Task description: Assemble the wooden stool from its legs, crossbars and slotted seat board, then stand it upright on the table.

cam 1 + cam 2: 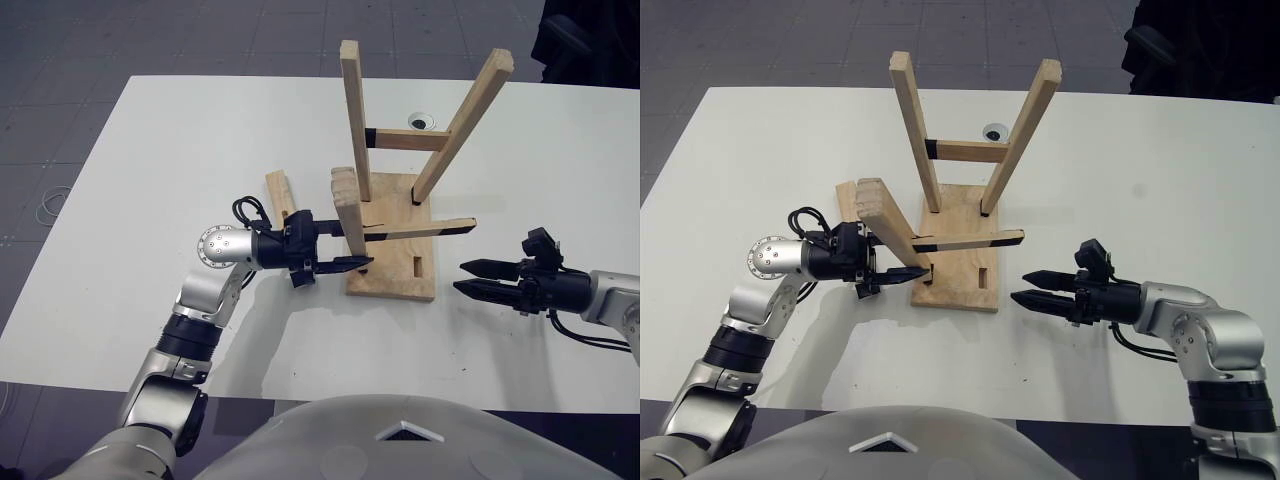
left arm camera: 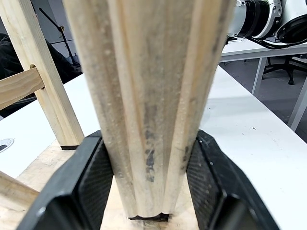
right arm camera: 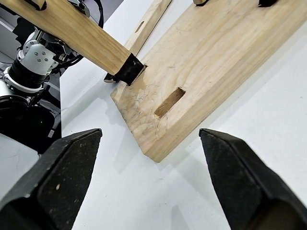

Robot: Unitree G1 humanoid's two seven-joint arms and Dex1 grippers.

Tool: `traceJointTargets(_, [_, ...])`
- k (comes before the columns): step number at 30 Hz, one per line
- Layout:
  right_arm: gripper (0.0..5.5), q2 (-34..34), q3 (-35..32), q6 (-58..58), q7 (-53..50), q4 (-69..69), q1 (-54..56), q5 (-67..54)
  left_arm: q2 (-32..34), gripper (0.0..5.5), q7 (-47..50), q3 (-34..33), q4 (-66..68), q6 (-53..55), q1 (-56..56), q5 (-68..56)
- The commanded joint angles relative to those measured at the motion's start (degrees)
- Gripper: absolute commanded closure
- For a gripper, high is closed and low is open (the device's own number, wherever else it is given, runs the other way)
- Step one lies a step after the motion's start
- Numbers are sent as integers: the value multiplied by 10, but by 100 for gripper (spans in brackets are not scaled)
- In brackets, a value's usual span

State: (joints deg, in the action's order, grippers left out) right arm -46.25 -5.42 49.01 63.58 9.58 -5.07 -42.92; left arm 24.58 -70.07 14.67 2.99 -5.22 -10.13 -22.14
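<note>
White desk (image 1: 150, 150). Seat board (image 1: 390, 275) lies flat at desk centre; clock directions are from the board, 12 being away from the robot.

Two legs stand in the board's far end: one at 11 (image 1: 355, 120), one at 1 (image 1: 465, 125) leaning outward. Crossbar (image 1: 410, 139) joins them partway up.

Third leg (image 1: 347, 205) stands tilted at 8, its dark end meeting the board's near left corner. Can't tell if it sits in a slot. Second crossbar (image 1: 420, 230) sticks out of it toward 3, over the board, its far end free.

Fourth leg (image 1: 280, 195) lies flat on the desk at 10, just beside the board.

Left gripper (image 1: 350, 245) comes in from 9, jaws clenched on the third leg low down, pads (image 2: 98, 182) on both sides.

Right gripper (image 1: 460, 276) is at 4, near the board but apart from it, jaws released and spread, holding nothing.

Bare slot (image 3: 169, 102) in the board at 5. Desk hole (image 1: 420, 122) at 12, behind the crossbar.
</note>
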Motion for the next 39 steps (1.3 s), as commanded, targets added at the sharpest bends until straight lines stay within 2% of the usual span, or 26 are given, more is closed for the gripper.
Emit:
traceJointTargets(1, [176, -13, 1, 8, 3, 7, 11, 2, 9, 344, -18, 15, 9, 4, 10, 15])
traceJointTargets(7, [176, -8, -4, 9, -6, 14, 2, 0, 60, 344, -53, -7, -11, 138, 15, -55])
traceJointTargets(10, [176, -4, -5, 9, -11, 17, -1, -1, 70, 344, -54, -18, -2, 167, 0, -62])
traceJointTargets(18, [176, -4, -6, 9, -13, 17, -2, -1, 53, 344, -49, -19, -10, 101, -5, -23])
traceJointTargets(22, [176, -1, -5, 7, -16, 16, 0, 1, 75, 345, -74, 3, -8, 42, 0, 25])
traceJointTargets(27, [176, 3, -8, 8, -22, 22, -2, -2, 92, 345, -77, 18, 2, 50, 22, 41])
traceJointTargets(31, [176, 3, -8, 9, -25, 21, 3, -1, 123, 345, -88, 43, 38, 10, 44, 83])
traceJointTargets(39, [176, 6, -8, 10, -32, 16, 10, -2, 141, 345, -76, 93, 72, -27, 11, 126])
